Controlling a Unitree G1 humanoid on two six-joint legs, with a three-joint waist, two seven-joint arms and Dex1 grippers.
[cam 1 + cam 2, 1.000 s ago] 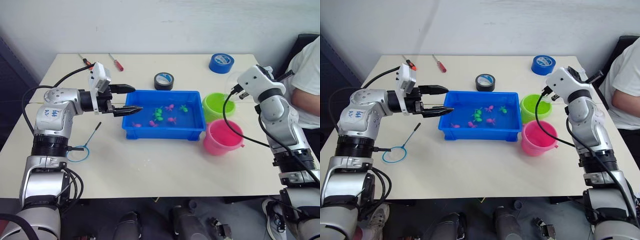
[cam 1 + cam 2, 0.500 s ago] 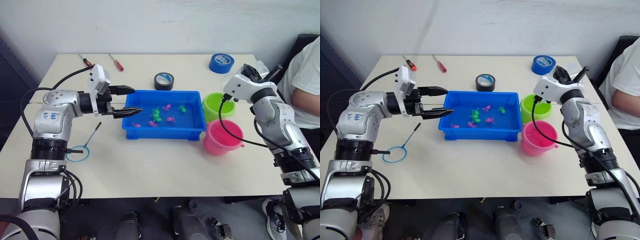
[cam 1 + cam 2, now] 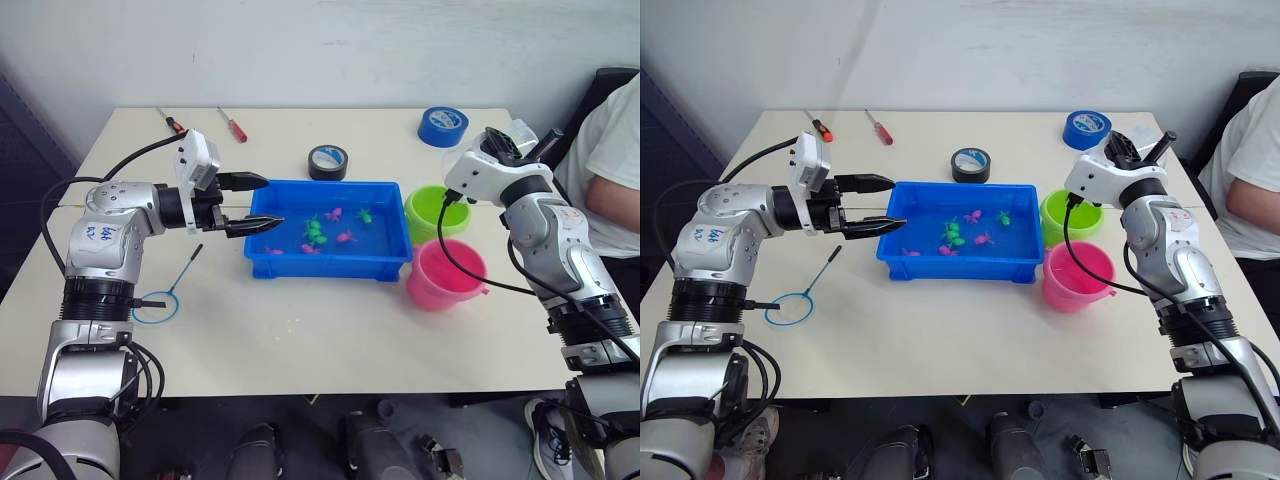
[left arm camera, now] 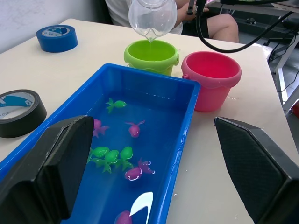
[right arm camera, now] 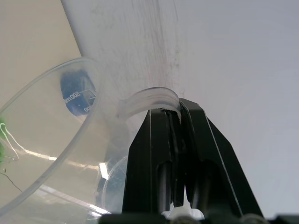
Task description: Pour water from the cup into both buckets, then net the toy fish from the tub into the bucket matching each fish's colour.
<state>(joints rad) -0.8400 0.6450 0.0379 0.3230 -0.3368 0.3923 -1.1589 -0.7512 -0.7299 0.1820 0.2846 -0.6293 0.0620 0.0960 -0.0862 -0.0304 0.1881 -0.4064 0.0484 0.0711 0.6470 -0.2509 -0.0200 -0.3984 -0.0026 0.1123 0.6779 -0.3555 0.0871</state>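
Observation:
My right gripper (image 5: 172,111) is shut on the handle of the clear cup (image 4: 152,16). The cup is tipped with its pouring lip pointing down over the lime green bucket (image 3: 436,210). The pink bucket (image 3: 446,274) stands just in front of the green one, right of the blue tub (image 3: 327,258). Several small pink and green toy fish (image 3: 316,230) lie in the tub's water. My left gripper (image 3: 274,200) hangs open at the tub's left end, holding nothing. The net (image 3: 158,305) lies flat on the table below my left arm.
A black tape roll (image 3: 327,161) sits behind the tub, and a blue tape roll (image 3: 442,126) at the back right. Two screwdrivers (image 3: 232,124) lie at the back left. A person in a white shirt (image 3: 618,150) sits at the table's right edge.
My right arm swung inward and tipped the cup toward the green bucket, mostly in the first half second. The left arm, the tub and the net have not moved.

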